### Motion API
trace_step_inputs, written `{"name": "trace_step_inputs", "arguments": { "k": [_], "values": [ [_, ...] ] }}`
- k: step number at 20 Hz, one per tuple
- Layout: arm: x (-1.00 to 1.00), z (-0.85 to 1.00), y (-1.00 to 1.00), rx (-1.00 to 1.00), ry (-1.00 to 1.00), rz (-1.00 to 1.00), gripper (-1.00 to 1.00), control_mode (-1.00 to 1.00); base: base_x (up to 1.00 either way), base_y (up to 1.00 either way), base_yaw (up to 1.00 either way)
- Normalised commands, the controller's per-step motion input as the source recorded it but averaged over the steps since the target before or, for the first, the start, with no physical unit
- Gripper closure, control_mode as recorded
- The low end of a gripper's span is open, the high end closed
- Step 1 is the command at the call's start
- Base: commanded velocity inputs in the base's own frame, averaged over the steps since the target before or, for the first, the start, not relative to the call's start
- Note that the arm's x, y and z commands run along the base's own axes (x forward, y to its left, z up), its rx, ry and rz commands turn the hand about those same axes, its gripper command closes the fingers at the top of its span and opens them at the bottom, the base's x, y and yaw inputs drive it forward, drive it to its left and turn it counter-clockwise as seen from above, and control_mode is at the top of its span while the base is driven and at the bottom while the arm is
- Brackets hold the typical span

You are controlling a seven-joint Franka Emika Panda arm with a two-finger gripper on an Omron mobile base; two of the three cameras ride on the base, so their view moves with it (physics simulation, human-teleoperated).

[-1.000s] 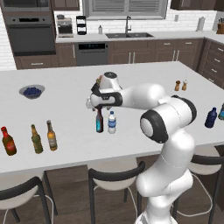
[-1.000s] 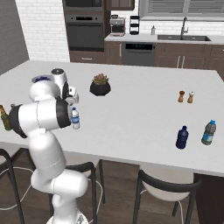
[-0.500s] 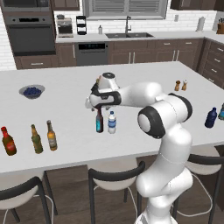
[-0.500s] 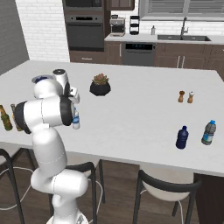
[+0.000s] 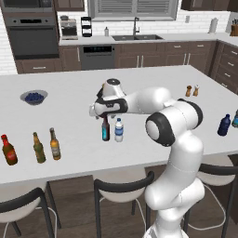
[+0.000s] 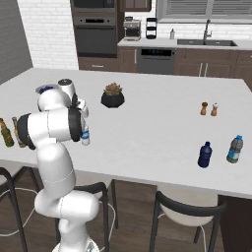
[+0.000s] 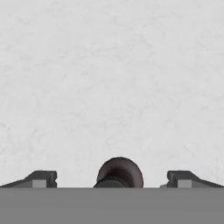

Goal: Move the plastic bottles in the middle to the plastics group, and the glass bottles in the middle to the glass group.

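The dark brown glass bottle [image 5: 106, 132] with a blue label stands mid-counter. The clear plastic bottle [image 5: 119, 130] with a blue cap is just to its right, and shows again as the plastic bottle [image 6: 85, 136] beside my arm. My gripper [image 5: 105, 116] hangs straight over the brown bottle's neck. In the hand view the gripper [image 7: 112, 178] is open, and the bottle's dark round top [image 7: 119, 172] lies between the fingertips [image 7: 41, 178] without touching them. An amber bottle [image 5: 55, 144] stands at the left beside the glass group: an olive-green bottle [image 5: 38, 148] and a red-labelled bottle [image 5: 8, 151]. The plastics group, a dark blue bottle [image 5: 224, 125] and a bluish bottle [image 6: 235, 149], stands far right.
A bowl of blueberries [image 5: 33, 97] sits at the back left. A potted plant [image 6: 112, 97] stands behind my arm, and salt and pepper shakers [image 5: 192, 90] are at the back right. Bar stools [image 5: 122, 188] line the counter's near edge.
The hand has come down and slightly left over the dark brown bottle's neck. The jaws stay open and the bottles have not moved.
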Motion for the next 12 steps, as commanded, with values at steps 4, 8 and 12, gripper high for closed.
{"name": "trace_step_inputs", "arguments": {
  "k": [4, 8, 12],
  "values": [
    [0.01, -0.10, 0.00, 0.00, 0.00, -0.04, 1.00, -1.00, 0.00, 0.00, 0.00],
    [0.00, -0.06, 0.00, 0.00, 0.00, -0.02, 1.00, -1.00, 0.00, 0.00, 0.00],
    [-0.11, -0.01, 0.00, 0.00, 0.00, -0.01, 1.00, -1.00, 0.00, 0.00, 0.00]
  ]
}}
